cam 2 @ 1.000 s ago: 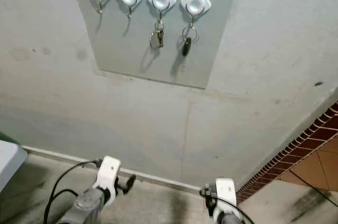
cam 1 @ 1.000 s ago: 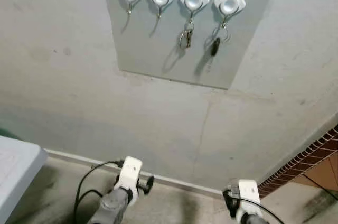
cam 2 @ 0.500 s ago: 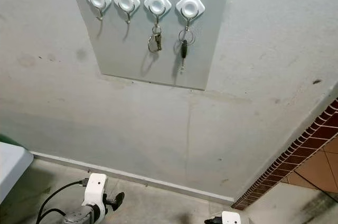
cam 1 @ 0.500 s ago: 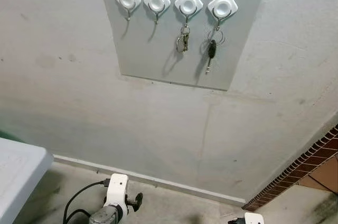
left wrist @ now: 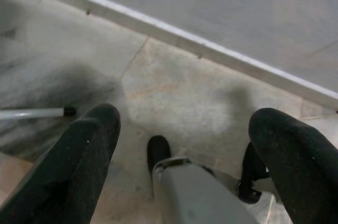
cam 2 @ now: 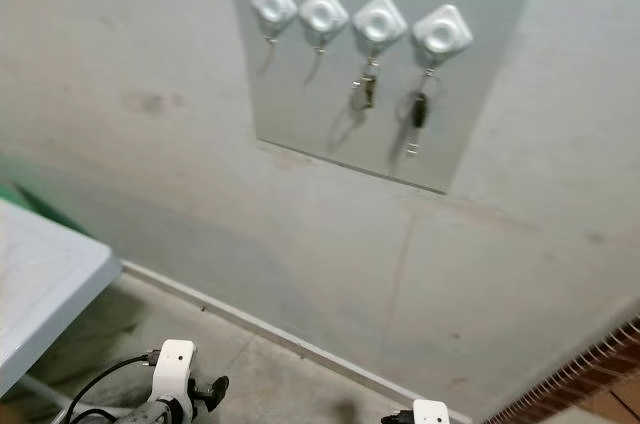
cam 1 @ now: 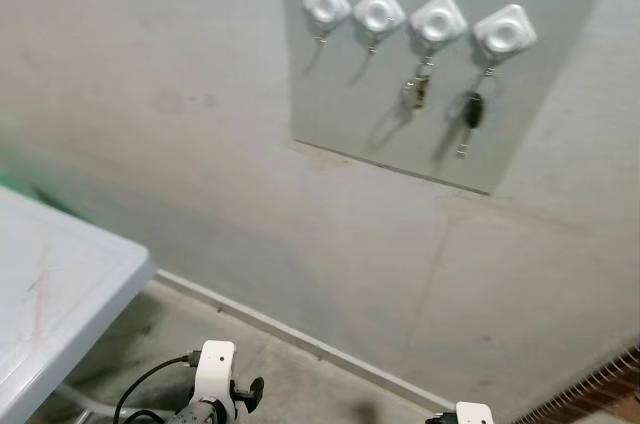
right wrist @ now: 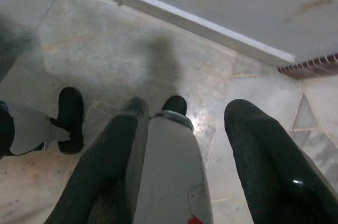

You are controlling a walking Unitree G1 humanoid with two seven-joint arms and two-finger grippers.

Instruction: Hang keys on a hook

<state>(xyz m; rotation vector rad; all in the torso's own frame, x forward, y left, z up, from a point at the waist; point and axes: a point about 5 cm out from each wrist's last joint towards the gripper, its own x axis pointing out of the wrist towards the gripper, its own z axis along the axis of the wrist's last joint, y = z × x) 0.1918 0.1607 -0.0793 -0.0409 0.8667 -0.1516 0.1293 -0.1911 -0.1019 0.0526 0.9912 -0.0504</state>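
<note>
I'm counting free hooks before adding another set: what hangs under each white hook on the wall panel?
Nothing hangs under the two left hooks. A metal key bunch hangs under the third hook, and a black key under the fourth. The blur hides finer detail.

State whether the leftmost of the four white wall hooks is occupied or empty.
Empty. The leftmost hook shows just its bare metal prong, while the black key hangs from the rightmost hook.

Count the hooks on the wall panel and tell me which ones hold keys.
4, in a row across the panel: first hook and second hook from the left are bare; third hook holds a key bunch; fourth hook holds a black key.
</note>
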